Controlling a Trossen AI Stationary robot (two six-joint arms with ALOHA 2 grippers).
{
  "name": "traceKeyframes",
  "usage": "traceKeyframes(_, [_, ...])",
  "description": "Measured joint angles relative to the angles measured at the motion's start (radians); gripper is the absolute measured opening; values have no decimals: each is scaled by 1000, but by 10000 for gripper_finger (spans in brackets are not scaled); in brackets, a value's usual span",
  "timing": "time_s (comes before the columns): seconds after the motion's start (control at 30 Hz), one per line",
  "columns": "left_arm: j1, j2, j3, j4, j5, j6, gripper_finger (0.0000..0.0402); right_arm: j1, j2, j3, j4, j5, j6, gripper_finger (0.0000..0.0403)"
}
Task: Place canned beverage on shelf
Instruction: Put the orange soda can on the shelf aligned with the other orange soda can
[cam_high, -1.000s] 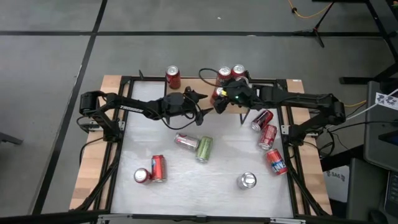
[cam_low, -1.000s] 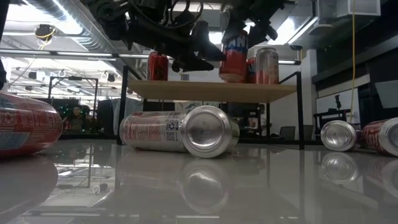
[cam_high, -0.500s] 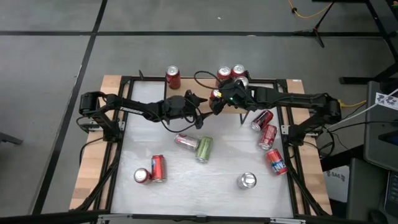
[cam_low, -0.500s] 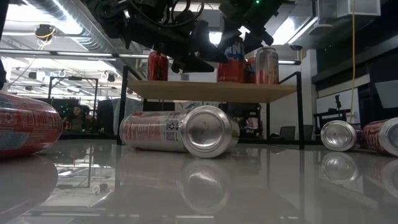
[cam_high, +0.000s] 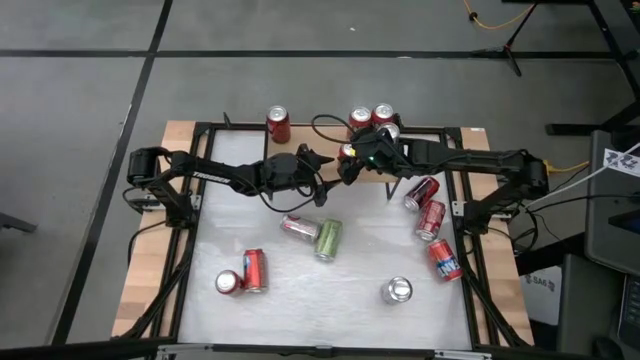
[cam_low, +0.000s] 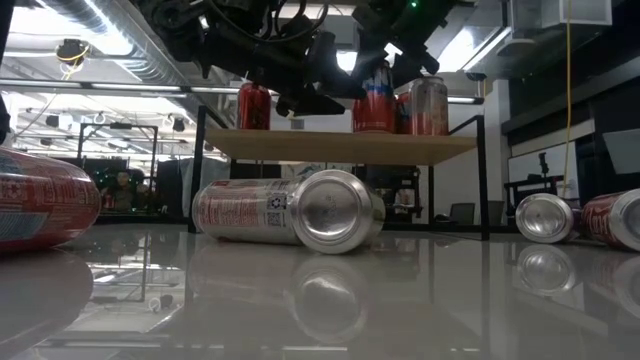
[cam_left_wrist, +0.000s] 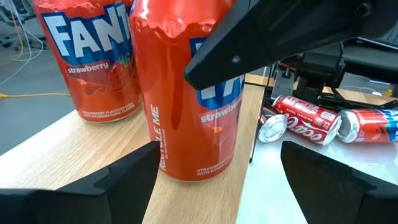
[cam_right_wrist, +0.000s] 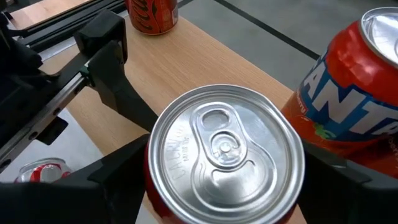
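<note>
Near side of table: loose cans, incl. the silver-ended can (cam_low: 300, 212), untouched. The Fanta can (cam_low: 374, 101) that hung above the shelf (cam_low: 340, 146) 1 s ago now stands upright on the plank beside 3 others, so placement looks done. Right gripper (cam_high: 350, 163) sits around it with fingers spreading, grip loosening; left gripper (cam_high: 318, 160) waits just beside, open and empty.
</note>
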Motion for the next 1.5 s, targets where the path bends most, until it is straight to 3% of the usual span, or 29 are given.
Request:
traceKeyframes(0.47, [0, 0, 0, 0, 0, 0, 326, 0, 0, -2, 3, 0, 0, 376])
traceKeyframes(1.3, [0, 0, 0, 0, 0, 0, 326, 0, -38, -2, 22, 28, 0, 372])
traceKeyframes(1.5, [0, 1, 0, 0, -60, -2, 326, 0, -95, -2, 18, 19, -21, 372])
